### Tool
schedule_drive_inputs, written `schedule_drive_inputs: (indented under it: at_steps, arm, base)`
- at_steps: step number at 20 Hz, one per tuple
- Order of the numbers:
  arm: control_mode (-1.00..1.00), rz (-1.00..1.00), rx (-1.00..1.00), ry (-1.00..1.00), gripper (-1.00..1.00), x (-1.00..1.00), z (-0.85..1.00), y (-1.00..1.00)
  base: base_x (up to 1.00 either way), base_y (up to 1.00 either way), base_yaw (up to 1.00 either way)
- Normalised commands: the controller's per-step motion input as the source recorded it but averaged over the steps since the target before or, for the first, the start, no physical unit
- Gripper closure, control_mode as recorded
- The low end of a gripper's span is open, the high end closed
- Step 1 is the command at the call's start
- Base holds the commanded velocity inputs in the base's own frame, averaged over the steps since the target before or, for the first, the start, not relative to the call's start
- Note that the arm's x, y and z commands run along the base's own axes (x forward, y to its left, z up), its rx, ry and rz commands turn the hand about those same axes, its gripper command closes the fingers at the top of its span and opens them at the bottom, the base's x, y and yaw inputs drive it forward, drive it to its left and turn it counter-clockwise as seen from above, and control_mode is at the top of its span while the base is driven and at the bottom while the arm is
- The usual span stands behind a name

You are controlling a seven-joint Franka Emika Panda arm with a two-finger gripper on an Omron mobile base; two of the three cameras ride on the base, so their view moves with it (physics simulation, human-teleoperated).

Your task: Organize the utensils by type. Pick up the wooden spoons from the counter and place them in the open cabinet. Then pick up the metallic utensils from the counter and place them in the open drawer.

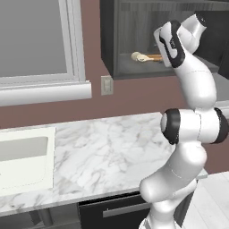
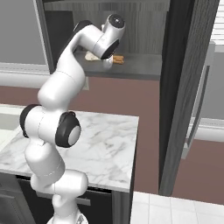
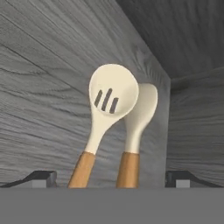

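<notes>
Two wooden spoons (image 3: 114,131) lie side by side on the shelf of the open cabinet (image 1: 108,40), one with a slotted pale bowl (image 3: 113,95) and one plain (image 3: 142,111). Their tan handles run down between my fingertips. My gripper (image 3: 111,180) is open, its tips spread wide on either side of the handles without touching them. From the base, the spoons (image 1: 144,57) lie just left of my hand, and their bowl (image 2: 91,56) and handles (image 2: 118,59) peek out beside it. The marble counter (image 1: 112,147) lies bare below. The metallic utensils are out of view.
The cabinet's dark door (image 2: 186,83) stands open to the right of my arm. A white sink (image 1: 27,161) is set in the counter's left end under a window (image 1: 36,40). A dark drawer front (image 1: 120,209) shows under the counter edge, its inside hidden.
</notes>
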Motion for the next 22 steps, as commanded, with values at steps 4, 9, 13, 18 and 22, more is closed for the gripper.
schedule_drive_inputs:
  at_steps: [4, 9, 13, 18, 22]
  arm:
    - [-1.00, 0.00, 0.00, 0.00, -1.00, -0.54, -0.01, 0.00]
    - [-1.00, 0.00, 0.00, -0.07, -1.00, -0.65, -0.08, 0.02]
    - [-1.00, 0.00, 0.00, -0.09, -1.00, -0.63, -0.04, 0.11]
    - [-1.00, -0.06, 0.00, -0.09, -1.00, -0.90, -0.06, 0.25]
    - [-1.00, -0.23, 0.00, -0.02, -1.00, -1.00, -0.16, 0.27]
  base:
    - [0.00, 0.00, 0.00]
    - [0.00, 0.00, 0.00]
    - [0.00, 0.00, 0.00]
    - [0.00, 0.00, 0.00]
    - [0.00, 0.00, 0.00]
